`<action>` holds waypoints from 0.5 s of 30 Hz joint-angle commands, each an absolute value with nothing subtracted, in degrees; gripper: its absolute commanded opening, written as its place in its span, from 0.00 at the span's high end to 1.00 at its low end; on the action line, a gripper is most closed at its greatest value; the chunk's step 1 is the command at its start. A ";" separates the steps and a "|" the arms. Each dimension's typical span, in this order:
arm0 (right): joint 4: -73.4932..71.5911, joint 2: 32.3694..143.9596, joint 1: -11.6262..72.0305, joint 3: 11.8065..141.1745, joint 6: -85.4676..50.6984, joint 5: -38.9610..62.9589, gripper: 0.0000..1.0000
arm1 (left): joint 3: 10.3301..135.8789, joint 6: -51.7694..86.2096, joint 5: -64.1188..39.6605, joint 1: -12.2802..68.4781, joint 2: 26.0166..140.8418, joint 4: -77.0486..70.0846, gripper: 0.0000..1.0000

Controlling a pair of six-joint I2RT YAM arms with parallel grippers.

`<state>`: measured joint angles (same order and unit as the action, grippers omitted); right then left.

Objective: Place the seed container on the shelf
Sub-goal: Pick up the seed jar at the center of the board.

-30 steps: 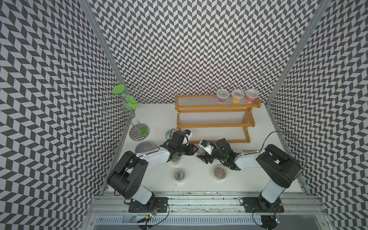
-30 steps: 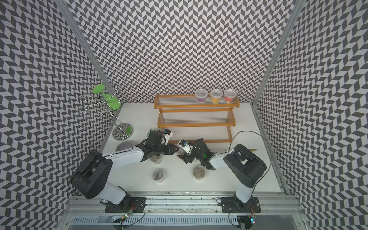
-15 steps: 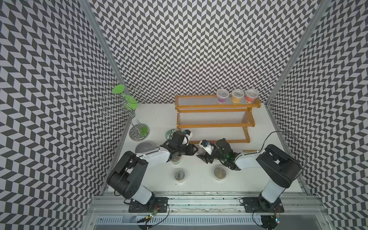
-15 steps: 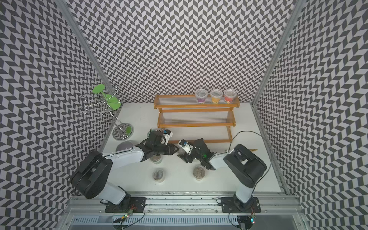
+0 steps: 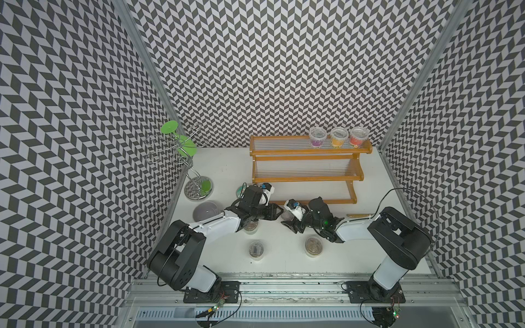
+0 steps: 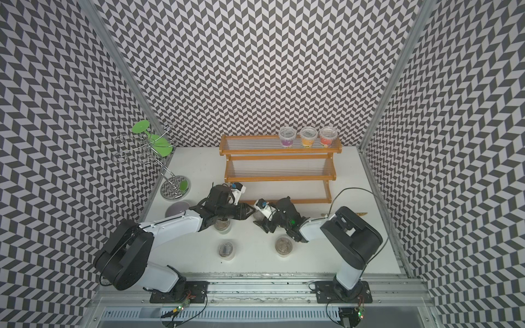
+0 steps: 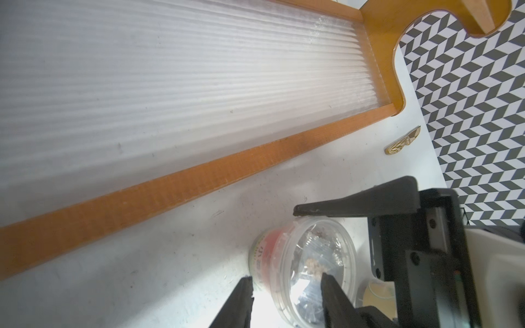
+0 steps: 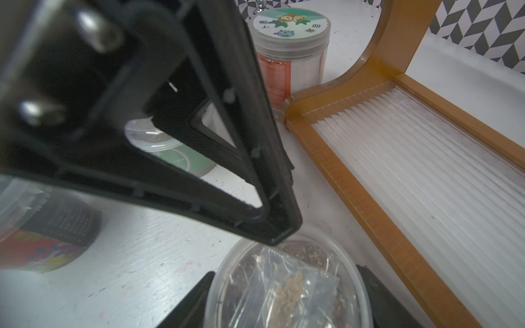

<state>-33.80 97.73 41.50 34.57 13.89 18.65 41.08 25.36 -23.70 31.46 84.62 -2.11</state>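
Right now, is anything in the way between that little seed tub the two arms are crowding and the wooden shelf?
Nothing stands between them: the seed container is just before the shelf's lowest front rail, which it must clear. The left gripper's jaws hang close over its lid and probably should back off first.

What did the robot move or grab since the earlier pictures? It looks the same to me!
Only the left arm shifted, its hand rising a little; no object moved. The left hand and right hand stay together at the seed container, on the table in front of the shelf. The three jars on its top tier and the wire stand have not moved either.
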 commanded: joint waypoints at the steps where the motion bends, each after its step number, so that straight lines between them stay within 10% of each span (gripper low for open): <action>1: -34.80 95.93 41.40 35.31 13.23 18.76 0.27 | 42.77 24.69 -24.00 31.42 83.41 -2.12 0.56; 15: -35.06 97.05 41.39 35.09 13.78 19.03 0.20 | 41.14 24.85 -23.65 31.46 84.39 -3.08 0.55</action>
